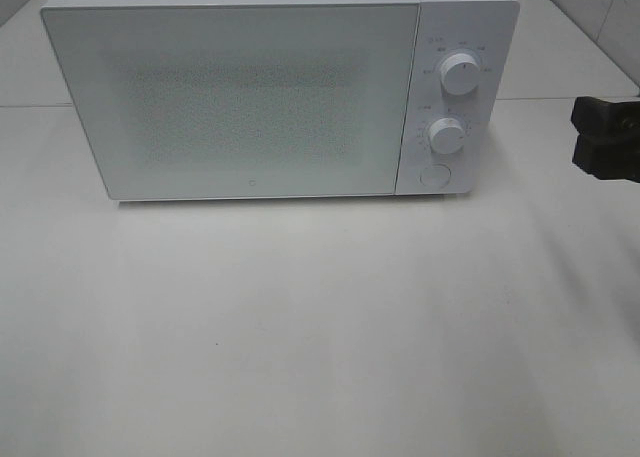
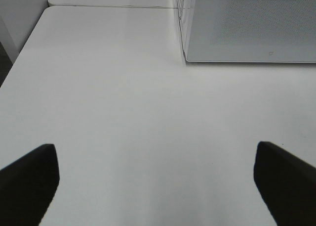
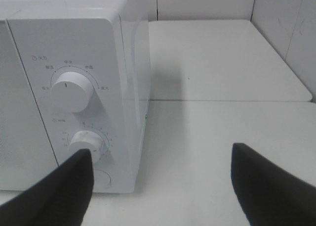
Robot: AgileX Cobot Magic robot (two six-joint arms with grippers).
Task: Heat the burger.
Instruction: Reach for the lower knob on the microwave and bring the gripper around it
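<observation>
"Burger first: where does it sit?"
"I cannot tell. No view shows the burger, and the frosted door of the white box-shaped microwave oven [image 1: 230, 97] is shut, so its inside is hidden."
"And the oven itself?"
"It stands at the back of the plain white bench [image 1: 320, 327]. Its control panel, on the right, carries a round white upper knob [image 1: 460, 74], a round white lower knob [image 1: 447, 135] and a round button [image 1: 434, 175] beneath."
"The pincers?"
"The left pincer [image 2: 154, 157] hangs over the bench off the oven's left front corner, black fingers spread wide, pinching nothing. The right pincer [image 3: 162, 157] is spread too and empty, facing the control panel from the oven's right, apart from it."
</observation>
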